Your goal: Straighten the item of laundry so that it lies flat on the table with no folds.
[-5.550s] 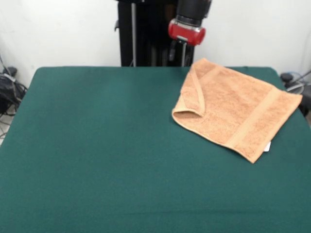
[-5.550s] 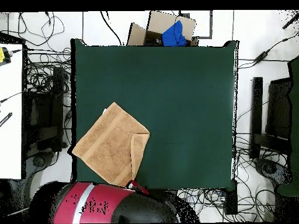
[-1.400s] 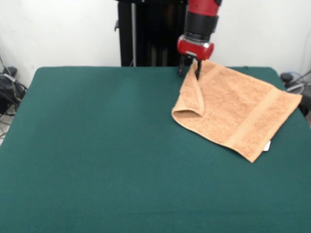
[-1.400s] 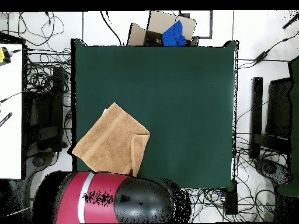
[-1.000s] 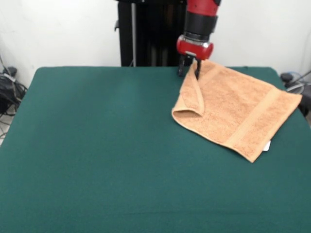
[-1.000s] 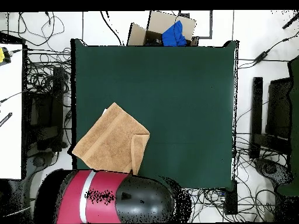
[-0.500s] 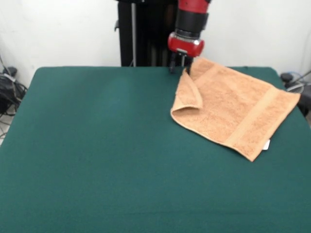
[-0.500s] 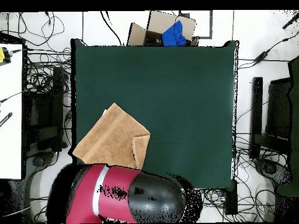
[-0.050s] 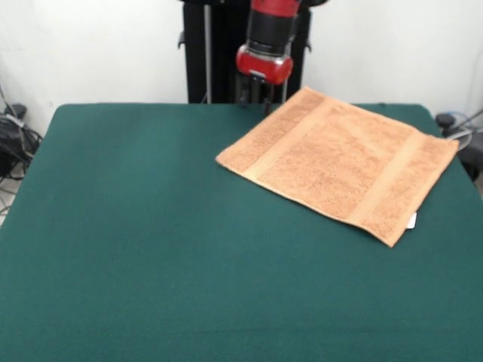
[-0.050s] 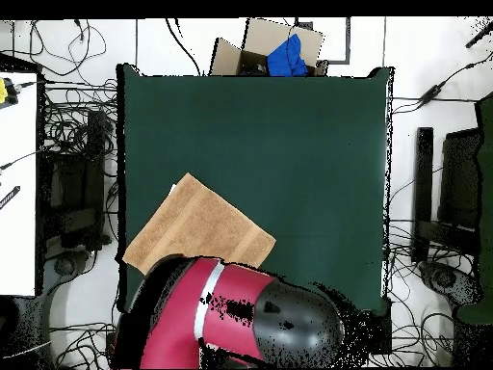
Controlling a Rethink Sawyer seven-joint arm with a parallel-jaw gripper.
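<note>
While the towel (image 9: 339, 162) lies spread and seemingly fold-free at upper right of the front view, on the green desk (image 9: 136, 249), its long axis runs upper left to lower right. The end effector (image 9: 255, 96) hangs at its upper-left edge; it is open and does not grip the cloth.

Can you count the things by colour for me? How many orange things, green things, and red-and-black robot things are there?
Orange: 1, the towel, spread open.
Green: 1, the table.
Red and black: 1, the robot arm, with its gripper at the towel's far edge.
White: 1, the little tag poking out under the towel.
Total: 4
</note>
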